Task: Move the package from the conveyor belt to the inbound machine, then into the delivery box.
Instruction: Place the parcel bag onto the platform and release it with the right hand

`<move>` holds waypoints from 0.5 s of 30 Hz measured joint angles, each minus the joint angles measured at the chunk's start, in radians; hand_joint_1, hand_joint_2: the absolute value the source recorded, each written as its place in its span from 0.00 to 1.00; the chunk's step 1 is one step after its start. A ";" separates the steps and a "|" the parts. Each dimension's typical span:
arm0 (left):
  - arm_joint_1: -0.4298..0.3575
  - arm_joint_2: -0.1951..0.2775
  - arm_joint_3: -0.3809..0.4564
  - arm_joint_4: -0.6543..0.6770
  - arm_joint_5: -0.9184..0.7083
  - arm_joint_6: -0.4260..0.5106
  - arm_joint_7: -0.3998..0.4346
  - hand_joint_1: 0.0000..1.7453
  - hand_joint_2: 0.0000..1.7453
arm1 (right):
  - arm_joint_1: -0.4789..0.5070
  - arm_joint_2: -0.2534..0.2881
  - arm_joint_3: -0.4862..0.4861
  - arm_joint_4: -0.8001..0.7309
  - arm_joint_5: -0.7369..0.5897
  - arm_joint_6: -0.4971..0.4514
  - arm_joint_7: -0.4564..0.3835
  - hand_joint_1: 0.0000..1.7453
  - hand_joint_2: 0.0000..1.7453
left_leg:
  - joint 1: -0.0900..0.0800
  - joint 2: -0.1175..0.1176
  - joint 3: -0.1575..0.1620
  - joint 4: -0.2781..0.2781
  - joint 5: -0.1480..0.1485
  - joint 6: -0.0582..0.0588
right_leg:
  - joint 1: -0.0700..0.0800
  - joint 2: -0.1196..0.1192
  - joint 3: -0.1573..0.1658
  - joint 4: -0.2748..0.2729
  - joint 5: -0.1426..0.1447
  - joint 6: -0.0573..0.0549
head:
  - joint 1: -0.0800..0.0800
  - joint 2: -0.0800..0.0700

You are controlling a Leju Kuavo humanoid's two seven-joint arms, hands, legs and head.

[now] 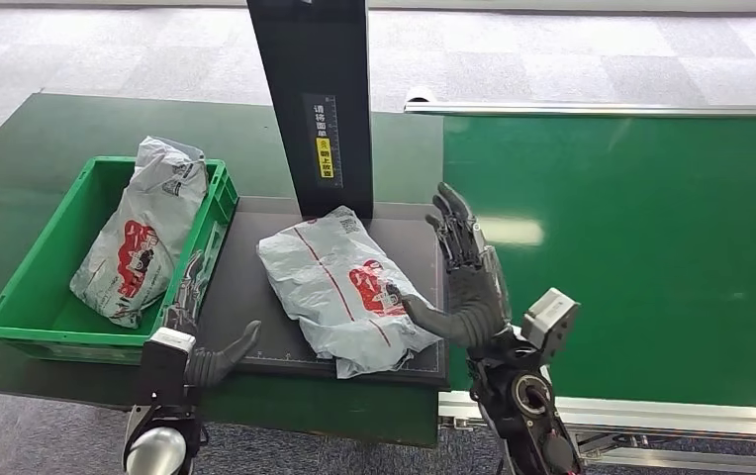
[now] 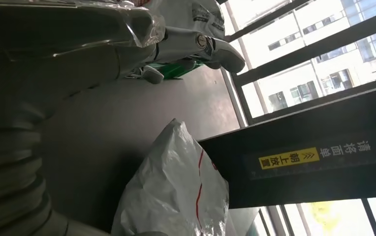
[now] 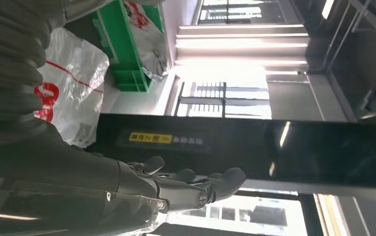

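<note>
A grey plastic package with red printing and thin red lines lies flat on the dark grey platform of the inbound machine, at the foot of its black upright post. The print on the package is too small to read. The post carries a vertical strip of Chinese writing, white characters above a yellow label; the wrist views show the same label closer, and in the left one the characters can be read.

The right hand stands at the package's right edge with its fingers spread and pointing up, thumb reaching toward the package and touching or nearly touching it. It holds nothing. The left hand rests at the platform's left front edge, between the package and the green box, fingers apart and empty.

The green plastic box sits just left of the platform and holds a second grey package with the same red printing, leaning against the box's right wall.

Platform and box rest on a dark green worktop. To the right runs a bright green conveyor belt with a silver metal frame. The floor is grey carpet tile. The wrist views show large windows with buildings outside.
</note>
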 joint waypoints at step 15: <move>-0.106 -0.065 -0.182 0.368 -0.527 0.226 0.265 0.00 1.00 | 0.144 -0.009 -0.260 -0.063 0.113 -0.151 0.004 0.00 1.00 | -0.001 -0.001 0.000 0.000 0.000 0.000 | -0.001 0.000 0.001 0.000 0.000 0.000 | 0.000 0.000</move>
